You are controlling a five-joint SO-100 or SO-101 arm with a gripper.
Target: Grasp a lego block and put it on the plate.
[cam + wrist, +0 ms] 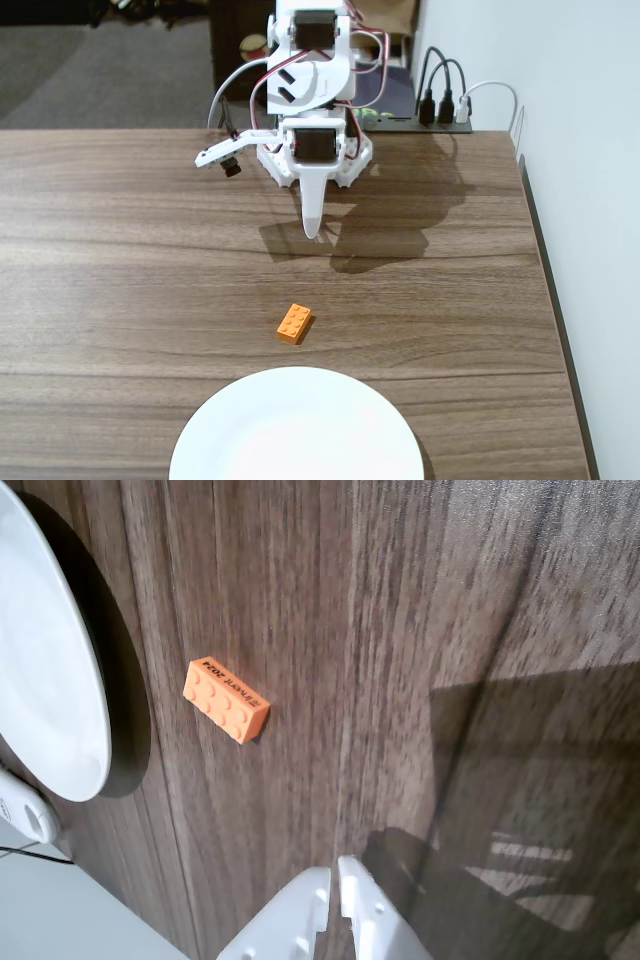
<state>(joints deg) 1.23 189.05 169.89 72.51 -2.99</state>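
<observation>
Right now we see the gripper (313, 232) hanging point-down over the wooden table (120, 250) in the fixed view, its fingers (352, 890) nearly together and holding nothing. Nearer the camera, the orange lego block (294, 323) lies flat on the wood, just short of the white plate (300, 430), not touching it.

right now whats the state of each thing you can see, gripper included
small orange plastic lego block: lying flat on the wooden table, studs up, free of the gripper, off the plate
large white round glossy plate: empty, resting on the table near the block
white two-finger gripper: shut, empty, raised off the table, apart from the block
dark wooden table: bears block and plate
</observation>
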